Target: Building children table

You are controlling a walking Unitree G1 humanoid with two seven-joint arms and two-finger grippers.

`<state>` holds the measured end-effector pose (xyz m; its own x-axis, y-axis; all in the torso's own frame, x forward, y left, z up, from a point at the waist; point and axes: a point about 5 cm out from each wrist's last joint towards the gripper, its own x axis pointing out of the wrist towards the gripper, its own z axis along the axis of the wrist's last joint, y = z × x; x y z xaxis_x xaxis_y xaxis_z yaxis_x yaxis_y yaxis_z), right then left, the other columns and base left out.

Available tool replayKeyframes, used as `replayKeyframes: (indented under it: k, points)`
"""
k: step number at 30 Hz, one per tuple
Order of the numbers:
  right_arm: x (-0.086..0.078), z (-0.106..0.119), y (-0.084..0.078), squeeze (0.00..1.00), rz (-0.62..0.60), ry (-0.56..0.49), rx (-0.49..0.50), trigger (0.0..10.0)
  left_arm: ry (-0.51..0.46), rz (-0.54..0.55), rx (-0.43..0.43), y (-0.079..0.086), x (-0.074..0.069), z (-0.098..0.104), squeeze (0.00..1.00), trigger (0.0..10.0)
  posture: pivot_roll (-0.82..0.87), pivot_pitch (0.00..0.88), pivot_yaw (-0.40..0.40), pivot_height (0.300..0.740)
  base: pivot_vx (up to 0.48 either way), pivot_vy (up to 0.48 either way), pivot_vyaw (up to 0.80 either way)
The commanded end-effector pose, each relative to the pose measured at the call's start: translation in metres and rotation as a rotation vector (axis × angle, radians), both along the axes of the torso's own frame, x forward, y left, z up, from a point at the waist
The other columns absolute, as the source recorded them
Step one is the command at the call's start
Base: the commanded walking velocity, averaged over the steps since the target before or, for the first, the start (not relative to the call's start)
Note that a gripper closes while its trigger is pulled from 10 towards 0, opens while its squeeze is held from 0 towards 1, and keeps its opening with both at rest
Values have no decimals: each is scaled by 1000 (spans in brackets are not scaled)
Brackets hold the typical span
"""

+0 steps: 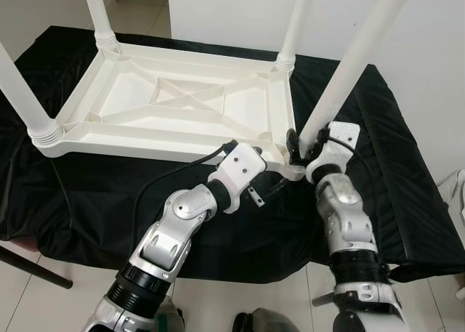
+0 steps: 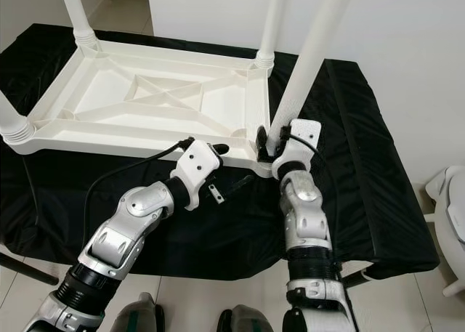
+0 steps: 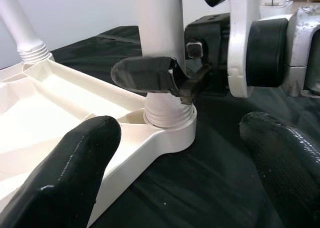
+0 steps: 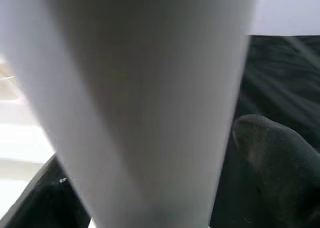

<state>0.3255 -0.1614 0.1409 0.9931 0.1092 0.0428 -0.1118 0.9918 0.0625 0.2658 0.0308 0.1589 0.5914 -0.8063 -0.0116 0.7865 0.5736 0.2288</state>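
The right gripper (image 1: 299,147) is open around the smooth, stiff plastic table leg (image 1: 349,63) low down (best spot). The left gripper (image 3: 175,173) is spread open by the tabletop (image 1: 182,99) corner.

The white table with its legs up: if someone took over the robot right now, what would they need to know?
Right gripper: open around the near-right leg, low down by its socket.
Left gripper: open, fingers either side of the table frame's near-right corner, not touching it.
The table lies upside down on a black cloth. Four legs stand in the corner sockets.
Done: the other three legs look seated.
Left: the near-right leg still has a gripper around it, so it probably needs more turning; then flip the table.
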Motion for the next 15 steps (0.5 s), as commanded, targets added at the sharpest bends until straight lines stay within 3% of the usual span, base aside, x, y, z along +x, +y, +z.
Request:
replayKeyframes:
  k: [1, 4, 7, 9, 11, 14, 15]
  points:
    - [1, -8, 0, 0, 99, 34, -15, 10000, -13, -4, -1, -1, 1, 2, 0, 10000, -9, 0, -86, 740, 0, 0, 0]
    - [2, -10, -1, 0, 189, 40, -60, 10000, -15, -3, 0, 0, 2, 2, 0, 10000, -7, 0, -84, 740, 0, 0, 0]
    - [3, -17, -2, 0, 370, 79, -123, 10000, -20, -2, 2, 0, 3, 3, 0, 10000, -6, 0, -75, 740, 0, 0, 0]
    - [3, -17, -2, 0, 370, 79, -123, 10000, -20, -2, 2, 0, 3, 3, 0, 10000, -6, 0, -75, 740, 0, 0, 0]
    - [5, -21, -2, 0, 491, 85, -175, 10000, -24, -4, 2, 1, 4, 5, 0, 10000, 0, 0, -72, 740, 0, 0, 0]
    - [7, -20, -2, 0, 528, 76, -192, 10000, -26, -3, 2, 1, 5, 5, 0, 10000, -1, 0, -69, 740, 0, 0, 0]
    - [12, -14, 0, 0, 599, 54, -211, 10000, -29, 0, 2, 2, 6, 6, 0, 10000, -3, 0, -63, 740, 0, 0, 0]
